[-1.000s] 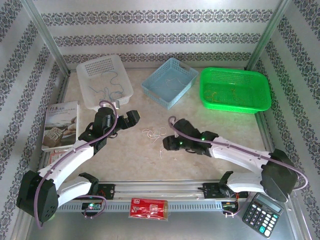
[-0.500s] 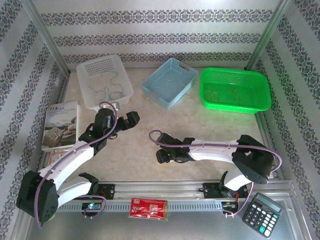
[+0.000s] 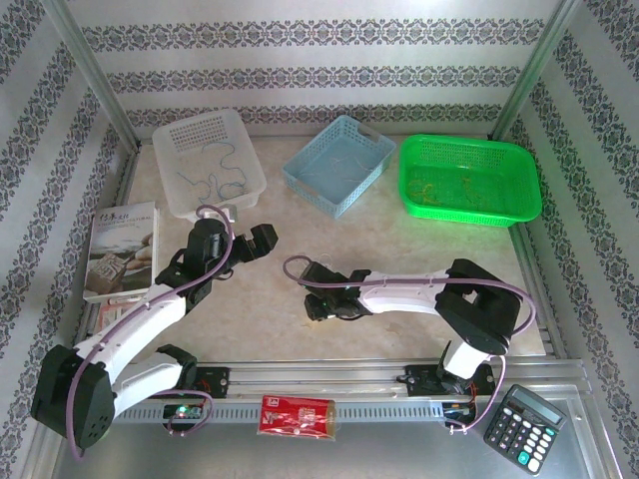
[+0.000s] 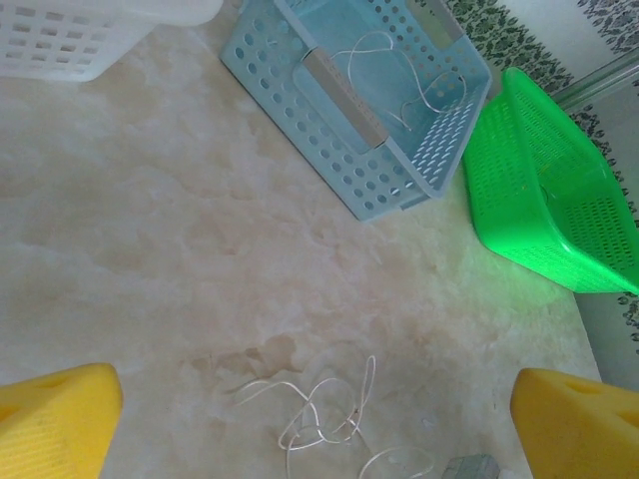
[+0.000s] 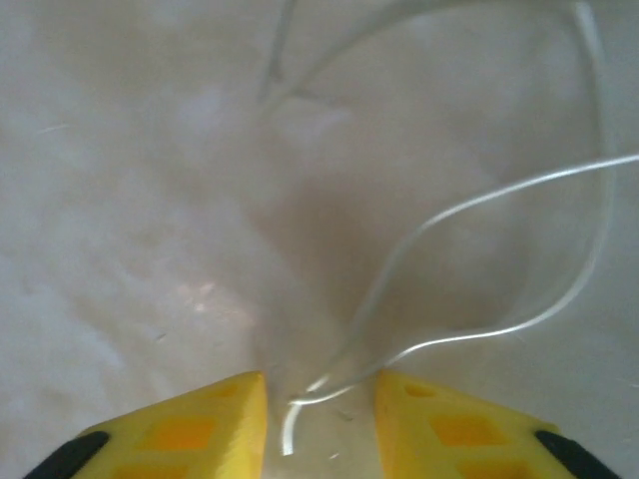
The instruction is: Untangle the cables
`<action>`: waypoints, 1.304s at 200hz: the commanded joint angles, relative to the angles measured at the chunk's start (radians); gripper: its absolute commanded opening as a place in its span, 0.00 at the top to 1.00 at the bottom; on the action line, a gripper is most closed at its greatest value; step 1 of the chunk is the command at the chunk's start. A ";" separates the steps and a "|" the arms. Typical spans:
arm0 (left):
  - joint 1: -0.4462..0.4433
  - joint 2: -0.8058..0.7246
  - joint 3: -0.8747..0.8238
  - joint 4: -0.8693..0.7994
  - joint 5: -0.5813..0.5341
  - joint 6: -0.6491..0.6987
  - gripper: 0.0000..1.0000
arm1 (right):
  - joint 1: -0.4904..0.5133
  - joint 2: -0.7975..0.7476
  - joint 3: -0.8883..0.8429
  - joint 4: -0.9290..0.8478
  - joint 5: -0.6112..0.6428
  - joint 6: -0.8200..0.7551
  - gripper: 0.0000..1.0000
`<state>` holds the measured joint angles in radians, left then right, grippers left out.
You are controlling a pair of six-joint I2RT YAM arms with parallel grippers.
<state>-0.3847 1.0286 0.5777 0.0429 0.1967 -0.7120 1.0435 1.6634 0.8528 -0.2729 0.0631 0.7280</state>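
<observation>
My right gripper (image 5: 319, 404) hung low over the pale marbled table (image 5: 120, 180), its yellow fingers (image 5: 200, 429) standing narrow with a slim gap showing between them. One end of the cables (image 5: 290, 424), a thin whitish strand, lay in that gap, and the rest looped away over the tabletop ahead of the tips. I could not tell whether the pads pinched the strand or only flanked it.

From above, the right gripper (image 3: 318, 302) sat near the middle of the table (image 3: 419, 249), the arm reaching across from the right. My left gripper (image 3: 262, 238) was just beside it on the left, not touching.

From the left wrist, the cables (image 4: 321, 427) lay in a loose pale curl on the table (image 4: 150, 200). They sat ahead of my left gripper (image 4: 315, 389), whose fingers (image 4: 50, 419) were spread to their widest and held nothing.

Beyond the curl stood the blue basket (image 4: 300, 110) with pale strands in it and the green basket (image 4: 559, 200) to its right. The white basket (image 3: 200, 160), holding dark strands, stood at the far left.
</observation>
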 commanded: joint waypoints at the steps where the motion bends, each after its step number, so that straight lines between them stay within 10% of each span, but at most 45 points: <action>1: 0.004 -0.023 0.000 0.017 -0.011 0.011 0.00 | 0.008 0.010 0.006 0.005 0.008 0.015 0.92; 66: 0.006 -0.013 0.011 0.023 0.008 0.005 0.00 | -0.026 -0.167 0.092 -0.093 -0.055 -0.074 1.00; 136: 0.005 0.010 0.032 0.066 0.118 0.065 0.00 | -0.293 -0.429 0.169 -0.082 -0.335 -0.107 1.00; 261: 0.004 0.118 0.119 0.162 0.243 0.128 0.00 | -0.447 -0.388 0.315 -0.110 -0.764 -0.229 1.00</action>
<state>-0.3843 1.1336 0.6498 0.1734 0.4412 -0.6144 0.6041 1.2629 1.1599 -0.3756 -0.5888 0.5610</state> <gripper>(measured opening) 0.998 0.052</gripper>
